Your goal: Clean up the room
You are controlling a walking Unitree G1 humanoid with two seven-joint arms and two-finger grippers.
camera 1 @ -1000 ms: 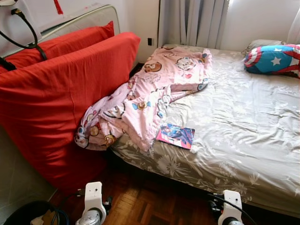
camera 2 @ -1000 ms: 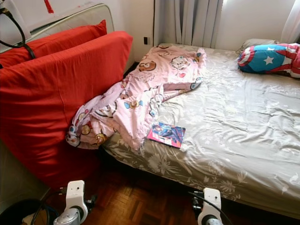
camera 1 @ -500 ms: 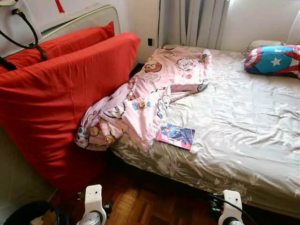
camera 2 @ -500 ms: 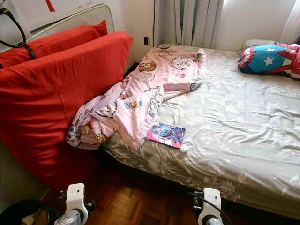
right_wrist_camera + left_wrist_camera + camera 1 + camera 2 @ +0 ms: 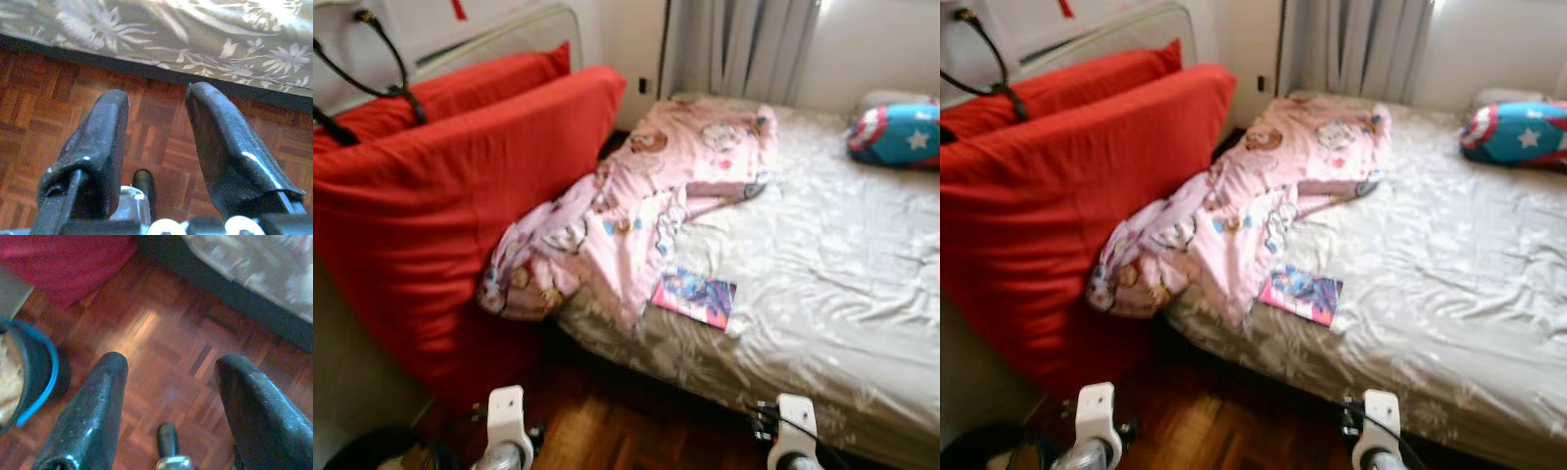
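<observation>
- Left eye view (blurred): bed (image 5: pixel 822 294) with grey floral sheet; pink cartoon-print blanket (image 5: pixel 636 211) crumpled along its left side, one end hanging over the edge against a red mattress (image 5: pixel 450 215) propped upright beside the bed. Colourful book (image 5: pixel 695 297) lying flat on the sheet, just beside the blanket's lower fold. Star-shield pillow (image 5: pixel 896 135) at the far right corner. Grey curtain (image 5: pixel 744 44) behind.
- Right eye view: same scene; both arms hang low over the parquet floor (image 5: pixel 1224 426).
- Left wrist view: left gripper (image 5: pixel 168 391), fingers apart, nothing between them (above bare parquet); dark bin with blue rim (image 5: pixel 29 377) to one side.
- Right wrist view: right gripper (image 5: pixel 156 127), fingers apart, empty, near the bed's edge.
</observation>
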